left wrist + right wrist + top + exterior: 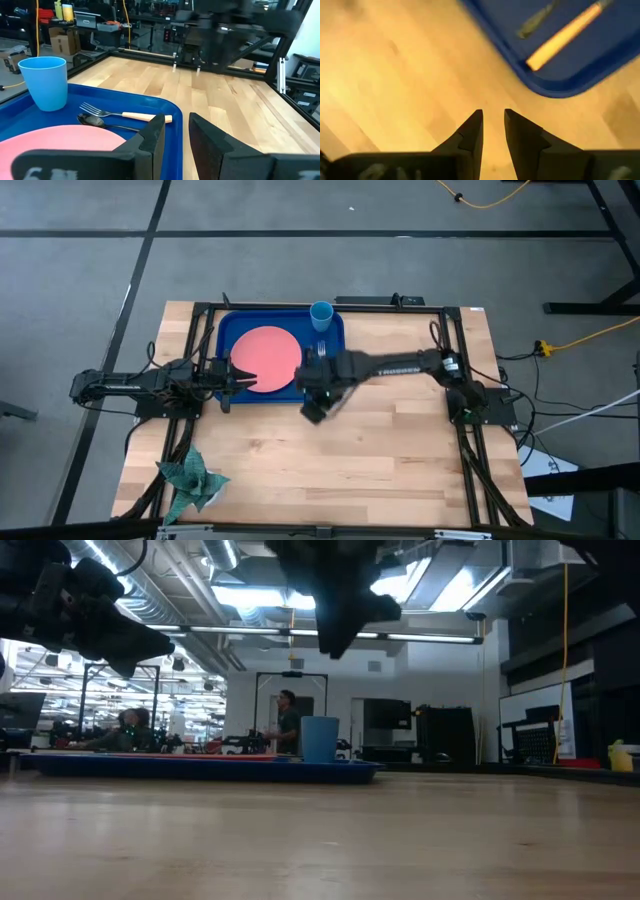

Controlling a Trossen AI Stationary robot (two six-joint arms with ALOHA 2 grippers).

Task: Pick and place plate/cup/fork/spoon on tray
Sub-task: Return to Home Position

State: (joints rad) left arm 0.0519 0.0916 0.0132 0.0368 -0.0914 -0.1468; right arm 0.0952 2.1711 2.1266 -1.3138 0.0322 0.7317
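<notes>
The dark-blue tray (225,330) lies at the table's far middle. On it rest the salmon-pink plate (267,358), the light-blue cup (321,314) upright at the far right corner, and the tan-handled fork (125,115) and dark spoon (100,121) lying side by side to the right of the plate. My left gripper (248,376) is open and empty over the tray's left part, by the plate's edge (65,142). My right gripper (312,412) is open and empty above bare table, just near of the tray's near right corner (570,82). The fork's handle (565,35) shows in its wrist view.
A green folded thing (190,478) lies at the table's near left corner. Black frame rails (470,460) run along the table's left and right sides. Bare wood (380,450) spreads near and right of the tray. People (287,720) show in the room beyond.
</notes>
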